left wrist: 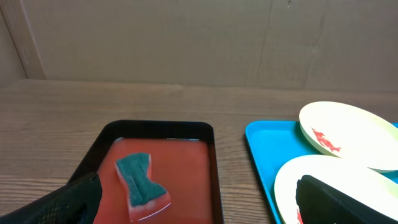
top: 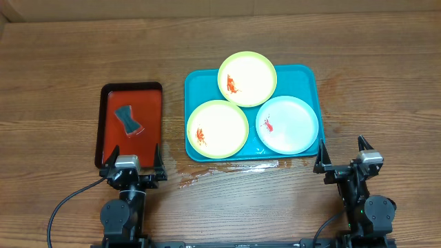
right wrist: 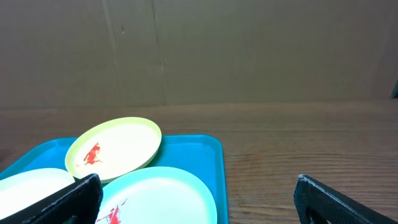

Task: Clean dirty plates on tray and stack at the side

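Observation:
Three plates lie on the turquoise tray (top: 303, 74). A yellow-green plate (top: 247, 78) is at the back, overlapping the other two. A second yellow-green plate (top: 217, 128) is front left. A pale blue-white plate (top: 287, 124) is front right. Each bears a red-orange smear. My left gripper (top: 134, 160) is open and empty at the near end of the red tray (top: 150, 93). My right gripper (top: 341, 155) is open and empty just right of the turquoise tray's near corner. The plates also show in the left wrist view (left wrist: 348, 134) and right wrist view (right wrist: 115, 148).
A green-topped sponge (top: 128, 120) lies in the red tray with black rim; it also shows in the left wrist view (left wrist: 140, 180). A wet streak (top: 220, 171) glints on the wooden table in front of the turquoise tray. A brown wall stands behind the table.

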